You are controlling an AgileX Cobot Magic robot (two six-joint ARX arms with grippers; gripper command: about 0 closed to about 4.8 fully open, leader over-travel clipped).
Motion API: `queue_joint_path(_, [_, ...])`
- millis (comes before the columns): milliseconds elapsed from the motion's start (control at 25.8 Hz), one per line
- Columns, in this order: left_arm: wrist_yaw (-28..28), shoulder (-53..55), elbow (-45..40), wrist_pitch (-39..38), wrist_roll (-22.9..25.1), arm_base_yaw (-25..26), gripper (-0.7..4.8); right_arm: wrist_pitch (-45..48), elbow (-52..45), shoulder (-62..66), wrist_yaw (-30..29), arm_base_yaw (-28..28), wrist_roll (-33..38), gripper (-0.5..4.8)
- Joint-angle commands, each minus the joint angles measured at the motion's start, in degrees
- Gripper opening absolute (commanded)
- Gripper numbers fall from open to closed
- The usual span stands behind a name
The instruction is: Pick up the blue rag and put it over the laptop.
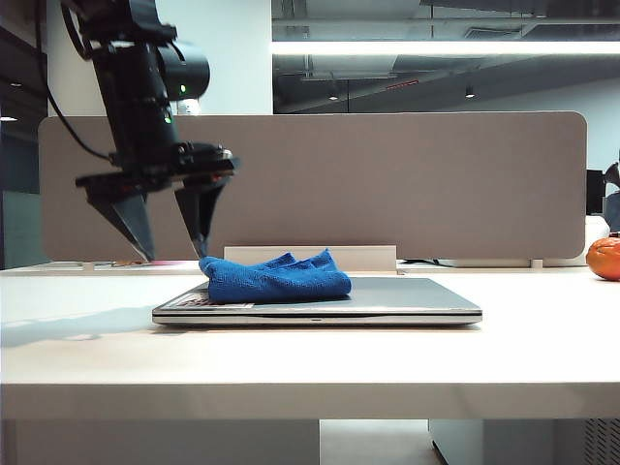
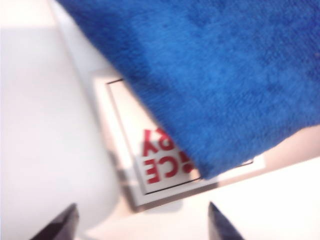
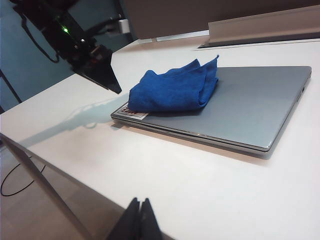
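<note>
The blue rag [image 1: 276, 278] lies bunched on the left part of the closed silver-grey laptop [image 1: 407, 298], partly covering its white-and-red sticker [image 2: 165, 167]. My left gripper [image 1: 176, 257] hangs open well above the table, left of the laptop's corner, with nothing between its fingers. In the left wrist view the blue rag [image 2: 220, 75] fills the upper right of the picture and the laptop's corner [image 2: 150, 202] lies between the spread tips of my left gripper [image 2: 142, 220]. My right gripper [image 3: 140, 202] is shut and empty, well back from the laptop [image 3: 250, 107] and the blue rag [image 3: 175, 90].
A grey partition [image 1: 407, 184] stands behind the white table [image 1: 310, 363]. An orange fruit [image 1: 604, 258] sits at the far right. A white raised strip [image 1: 368, 256] runs behind the laptop.
</note>
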Motion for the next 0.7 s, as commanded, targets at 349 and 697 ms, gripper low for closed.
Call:
queue_joint_path(349, [-2.27,-13.88,0.24,4.42,4.83,0.02,-0.06,0.59,-0.31,-0.13,0.11,0.02,-0.04,-0.05])
queue_joint_path(697, [-2.82,-21.86,-3.08,7.37,4.85,0.02,-0.06,0.59,-0.31,-0.13,0.11,0.02,-0.04,-0.05])
